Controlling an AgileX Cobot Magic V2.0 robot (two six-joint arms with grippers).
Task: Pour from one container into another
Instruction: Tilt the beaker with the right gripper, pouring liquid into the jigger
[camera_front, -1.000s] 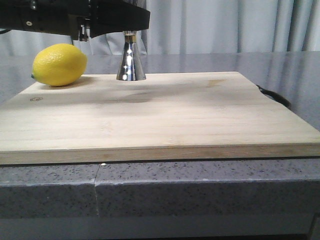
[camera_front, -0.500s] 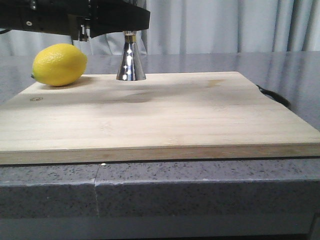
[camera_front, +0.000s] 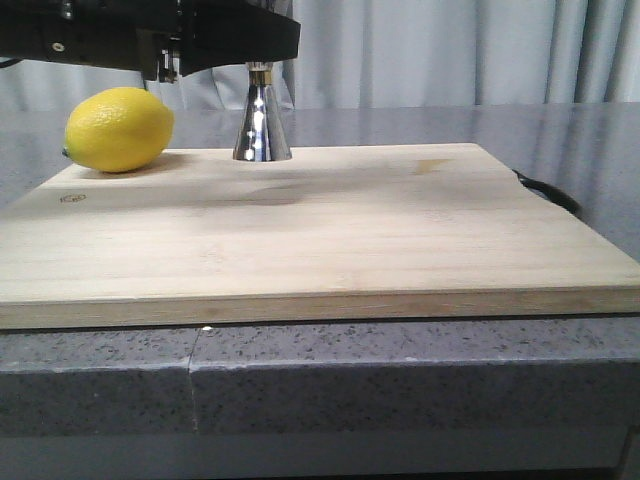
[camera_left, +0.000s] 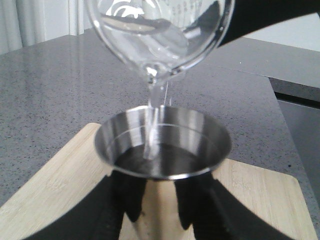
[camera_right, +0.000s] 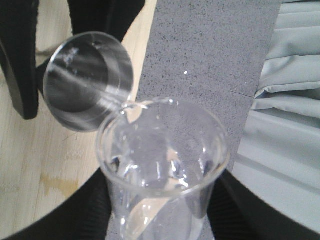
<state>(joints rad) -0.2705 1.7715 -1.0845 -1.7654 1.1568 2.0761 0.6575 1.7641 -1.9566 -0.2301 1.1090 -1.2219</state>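
Observation:
The steel jigger (camera_front: 262, 122) is held in the air above the wooden cutting board (camera_front: 300, 240); a black arm (camera_front: 200, 35) hides its upper cone in the front view. In the left wrist view my left gripper (camera_left: 160, 220) is shut on the jigger (camera_left: 162, 145) below its cup. The clear glass beaker (camera_right: 162, 160) is tilted over it, with my right gripper (camera_right: 162, 215) shut on its body. A thin stream of clear liquid (camera_left: 155, 115) runs from the beaker's lip (camera_left: 155, 75) into the jigger's cup, which holds some liquid.
A yellow lemon (camera_front: 118, 128) lies on the board's far left corner, near the jigger. The board rests on a grey speckled counter (camera_front: 400, 370). A black cable (camera_front: 548, 192) lies off the board's right edge. Pale curtains hang behind.

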